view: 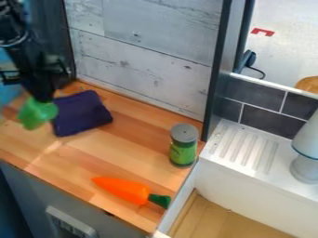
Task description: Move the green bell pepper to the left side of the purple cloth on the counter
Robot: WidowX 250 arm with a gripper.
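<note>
The reference point for all clock directions was the centre of the view, with 12 o'clock at the top edge. The gripper (42, 96) was located between 9 and 10 o'clock, pointing downward, and was closed around a green item (37, 114). The item hung at 9 o'clock; its outline was blurred and its upper end was hidden by the gripper, so its type could not be identified. The arm (38, 56) entered from the upper left, its upper portion cut off by the view's edge.

A dark purple cloth (82, 114) lay flat on the worktop (118, 153), just beside the item on its 3 o'clock side. Whether the two touched could not be determined.

A can (183, 145) with a grey lid and a green label stood upright at 5 o'clock, near the worktop's edge. An orange toy carrot (121, 189) lay between 6 and 7 o'clock, its tip directed toward 10 o'clock and its green top toward 4 o'clock.

A ridged white ledge (231, 163) was at 4 o'clock. The pale fixture (305, 166) on it was cut off by the right edge and could not be identified.
</note>
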